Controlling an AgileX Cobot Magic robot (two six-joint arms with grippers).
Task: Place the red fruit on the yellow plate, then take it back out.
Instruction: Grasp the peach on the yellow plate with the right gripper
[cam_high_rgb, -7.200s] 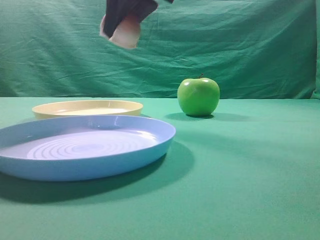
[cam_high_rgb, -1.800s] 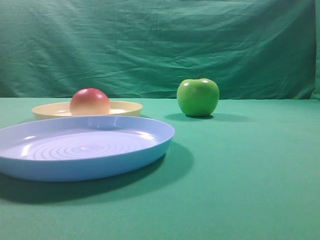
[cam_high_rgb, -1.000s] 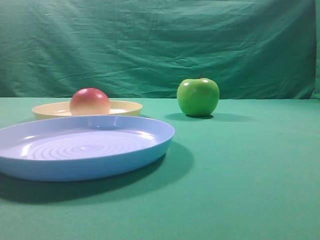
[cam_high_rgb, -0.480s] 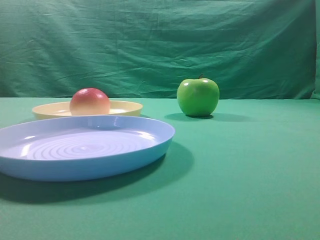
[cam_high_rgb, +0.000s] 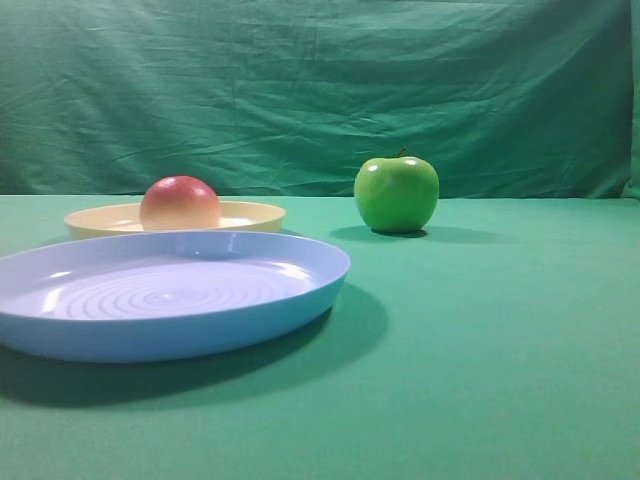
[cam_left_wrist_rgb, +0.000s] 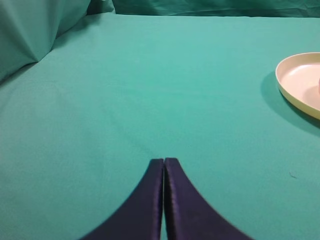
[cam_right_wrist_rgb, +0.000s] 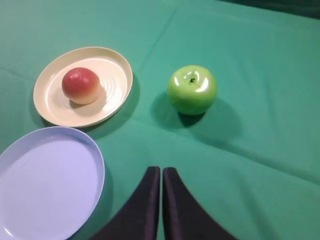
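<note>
The red fruit (cam_high_rgb: 180, 203) sits on the yellow plate (cam_high_rgb: 250, 213), where seven seconds ago the plate lay bare and a gripper held the fruit overhead. Since the fruit was set down nothing has stirred. The green apple (cam_high_rgb: 397, 194) stands well apart; the blue plate (cam_high_rgb: 300, 290) lies nearer. The left gripper (cam_left_wrist_rgb: 163, 161) and right gripper (cam_right_wrist_rgb: 161, 170) are pressed closed, holding nothing.

1. A table (cam_high_rgb: 500, 350) covered in green cloth carries everything.
2. The yellow plate (cam_right_wrist_rgb: 117, 95) lies on it at the far left.
3. A larger blue plate (cam_right_wrist_rgb: 50, 180) lies nearer, seemingly just apart from the yellow one.
4. A green apple (cam_right_wrist_rgb: 192, 89) stands on the cloth to the right of the yellow plate.
</note>
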